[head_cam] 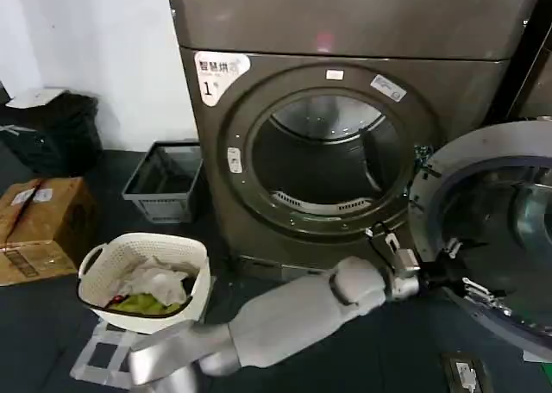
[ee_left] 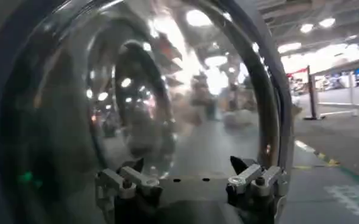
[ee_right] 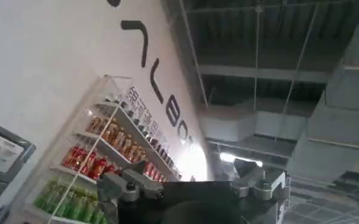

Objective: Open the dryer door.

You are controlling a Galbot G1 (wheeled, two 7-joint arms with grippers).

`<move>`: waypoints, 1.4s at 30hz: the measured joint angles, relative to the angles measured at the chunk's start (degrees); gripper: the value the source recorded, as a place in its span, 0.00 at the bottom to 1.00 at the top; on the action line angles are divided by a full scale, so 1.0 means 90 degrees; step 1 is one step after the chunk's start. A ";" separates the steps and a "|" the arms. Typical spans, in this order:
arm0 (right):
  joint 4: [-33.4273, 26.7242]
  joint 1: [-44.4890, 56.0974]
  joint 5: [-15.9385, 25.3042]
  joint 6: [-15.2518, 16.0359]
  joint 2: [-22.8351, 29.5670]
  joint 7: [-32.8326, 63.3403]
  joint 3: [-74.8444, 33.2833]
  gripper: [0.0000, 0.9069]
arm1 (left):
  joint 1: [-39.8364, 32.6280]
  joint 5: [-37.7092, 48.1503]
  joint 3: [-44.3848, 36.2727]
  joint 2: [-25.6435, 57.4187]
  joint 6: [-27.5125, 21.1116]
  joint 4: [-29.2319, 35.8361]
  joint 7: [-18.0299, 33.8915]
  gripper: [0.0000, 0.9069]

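The dryer door [head_cam: 479, 159], a chrome ring around dark glass, stands swung wide to the right of the brown-grey dryer [head_cam: 345, 22] with the "1" sticker [head_cam: 220, 72]. The round drum opening [head_cam: 323, 156] is exposed. My left arm reaches across the floor from the lower left, and my left gripper [head_cam: 460, 278] sits at the door's lower inner side. In the left wrist view that gripper [ee_left: 188, 173] is open, its fingertips [ee_left: 243, 169] spread just in front of the bulging door glass [ee_left: 136, 103]. My right gripper [ee_right: 191, 182] is open, parked and pointing up at the ceiling.
A white laundry basket [head_cam: 147, 239] with clothes stands on the dark floor at the lower left. Behind it are a grey basket [head_cam: 164, 182], a cardboard box [head_cam: 43, 225] and a black crate [head_cam: 52, 130]. A second machine [head_cam: 539, 74] adjoins on the right.
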State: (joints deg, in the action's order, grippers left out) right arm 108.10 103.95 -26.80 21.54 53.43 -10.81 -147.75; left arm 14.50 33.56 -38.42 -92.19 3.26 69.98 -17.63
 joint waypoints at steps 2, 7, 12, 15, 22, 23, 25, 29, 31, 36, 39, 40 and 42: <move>-0.0015 0.0012 -0.0001 -0.0007 -0.0003 -0.0003 -0.0021 1.00 | -0.0004 -0.0004 0.0007 0.0000 0.0014 -0.0074 0.0015 1.00; -0.0036 0.0024 -0.0004 -0.0029 -0.0006 -0.0016 -0.0034 1.00 | -0.0021 -0.0007 0.0015 0.0000 -0.0003 -0.0242 0.0016 1.00; -0.0052 0.0027 -0.0005 -0.0037 -0.0006 -0.0024 -0.0034 1.00 | -0.0006 0.0015 0.0016 0.0000 0.0015 -0.0265 -0.0003 1.00; -0.0052 0.0015 -0.0005 -0.0041 -0.0006 -0.0032 -0.0028 1.00 | -0.0024 0.0027 0.0013 0.0000 0.0034 -0.0262 -0.0010 1.00; -0.0038 -0.0055 0.0006 -0.0046 -0.0018 -0.0059 0.0022 1.00 | -0.0037 0.0324 0.0056 0.0000 -0.0097 -0.0064 0.0012 1.00; -0.0040 -0.0065 0.0007 -0.0047 -0.0027 -0.0063 0.0031 1.00 | -0.0045 0.0325 0.0056 0.0000 -0.0092 -0.0026 0.0014 1.00; -0.0053 -0.0079 0.0013 -0.0049 -0.0046 -0.0079 0.0038 1.00 | -0.0059 0.0328 0.0056 0.0000 -0.0083 0.0052 0.0015 1.00; -0.0071 -0.0104 0.0017 -0.0054 -0.0078 -0.0113 0.0036 1.00 | -0.0070 0.0370 0.0030 0.0000 -0.0130 0.0197 0.0071 1.00; -0.0070 -0.0107 0.0017 -0.0064 -0.0086 -0.0128 0.0037 1.00 | -0.0074 0.0408 0.0002 0.0000 -0.0139 0.0298 0.0088 1.00; -0.0123 -0.0105 0.0017 -0.0097 -0.0156 -0.0157 0.0013 1.00 | -0.0102 0.0616 -0.0109 0.0000 -0.0031 0.0631 0.0178 1.00; -0.0155 -0.0102 0.0028 -0.0165 -0.0183 -0.0221 -0.0007 1.00 | -0.0179 0.0378 -0.0216 0.0000 0.0231 0.0907 0.0411 1.00; -0.0157 -0.0107 0.0032 -0.0172 -0.0192 -0.0227 -0.0006 1.00 | -0.0205 0.0388 -0.0258 0.0000 0.0251 0.0999 0.0483 1.00; -0.0167 -0.0133 0.0036 -0.0174 -0.0215 -0.0234 0.0019 1.00 | -0.0252 0.0444 -0.0328 0.0000 0.0309 0.1199 0.0523 1.00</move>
State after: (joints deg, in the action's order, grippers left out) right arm 106.60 102.75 -26.48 19.98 51.49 -12.92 -147.59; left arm 12.23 37.55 -41.37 -92.20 6.04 80.78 -12.92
